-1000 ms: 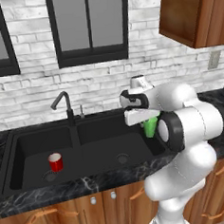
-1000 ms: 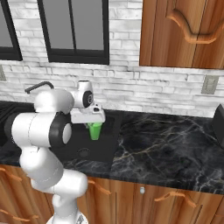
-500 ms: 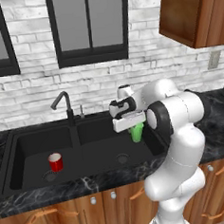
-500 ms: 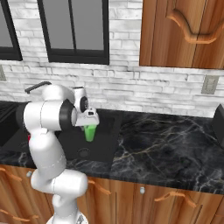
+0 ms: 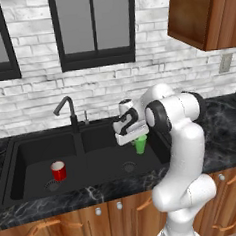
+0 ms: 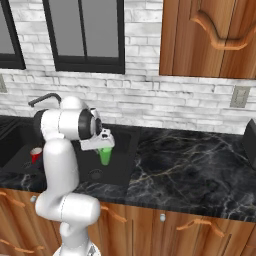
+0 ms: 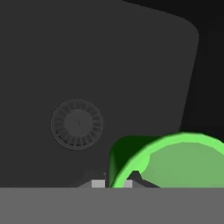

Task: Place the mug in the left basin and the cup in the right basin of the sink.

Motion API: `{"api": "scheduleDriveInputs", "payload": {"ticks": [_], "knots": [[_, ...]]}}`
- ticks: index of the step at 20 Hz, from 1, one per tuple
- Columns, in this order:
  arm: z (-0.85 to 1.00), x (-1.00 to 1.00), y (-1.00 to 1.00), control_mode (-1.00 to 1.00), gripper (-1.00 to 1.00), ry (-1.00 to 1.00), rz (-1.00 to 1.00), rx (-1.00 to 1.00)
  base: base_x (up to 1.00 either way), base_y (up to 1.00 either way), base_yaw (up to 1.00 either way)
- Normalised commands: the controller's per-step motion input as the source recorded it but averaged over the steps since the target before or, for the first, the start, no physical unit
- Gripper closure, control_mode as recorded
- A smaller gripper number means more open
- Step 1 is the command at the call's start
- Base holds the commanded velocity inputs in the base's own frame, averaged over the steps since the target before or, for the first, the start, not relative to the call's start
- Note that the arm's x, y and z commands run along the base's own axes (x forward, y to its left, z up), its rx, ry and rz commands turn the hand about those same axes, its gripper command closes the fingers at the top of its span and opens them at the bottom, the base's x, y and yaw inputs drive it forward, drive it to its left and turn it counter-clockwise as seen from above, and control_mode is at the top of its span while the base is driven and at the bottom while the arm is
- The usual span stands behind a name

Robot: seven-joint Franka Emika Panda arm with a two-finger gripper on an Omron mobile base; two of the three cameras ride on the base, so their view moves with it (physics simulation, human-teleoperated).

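Note:
The green cup [image 5: 140,144] [image 6: 105,156] hangs upright over the right basin [image 5: 109,158] [image 6: 121,162] of the black sink. My gripper [image 5: 137,137] [image 6: 103,148] [image 7: 112,183] is shut on its rim from above. In the hand view the cup [image 7: 175,162] sits at the lower right, with the basin floor [image 7: 131,65] and its round drain [image 7: 77,124] below. The red mug [image 5: 58,171] [image 6: 35,154] stands upright on the floor of the left basin [image 5: 34,149], near that basin's drain.
A thin black gooseneck faucet [image 5: 67,111] [image 6: 45,98] rises behind the divider. Black marble counter [image 6: 190,175] stretches to the right of the sink. Wooden wall cabinets [image 5: 204,13] hang above the counter, and a dark appliance edge [image 6: 250,140] sits at far right.
The arm has swung left and a little down with the green cup, bringing it from the sink's right edge to over the right basin. The red mug has stayed put.

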Motion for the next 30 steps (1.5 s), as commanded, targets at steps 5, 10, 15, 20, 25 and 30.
{"api": "scheduleDriveInputs", "payload": {"ticks": [5, 10, 15, 20, 25, 30], "knots": [[-0.53, 0.39, 0.05, -1.00, 1.00, 0.05, -0.11, -0.11, 0.00, 0.00, 0.00], [-0.31, 0.36, 0.05, -1.00, 1.00, -0.08, -0.02, -0.02, 0.00, 0.00, 0.00], [-0.40, 0.26, 0.00, -1.00, 1.00, -0.11, -0.01, 0.00, 0.00, 0.00, 0.00], [-0.51, 0.23, 0.00, -1.00, 1.00, -0.07, -0.03, -0.02, 0.00, 0.00, 0.00], [-0.33, 0.17, 0.01, -1.00, 1.00, -0.08, -0.01, -0.02, 0.00, 0.00, 0.00], [-0.15, 0.04, 0.01, -1.00, 1.00, -0.05, 0.00, 0.01, 0.00, 0.00, 0.00]]}}
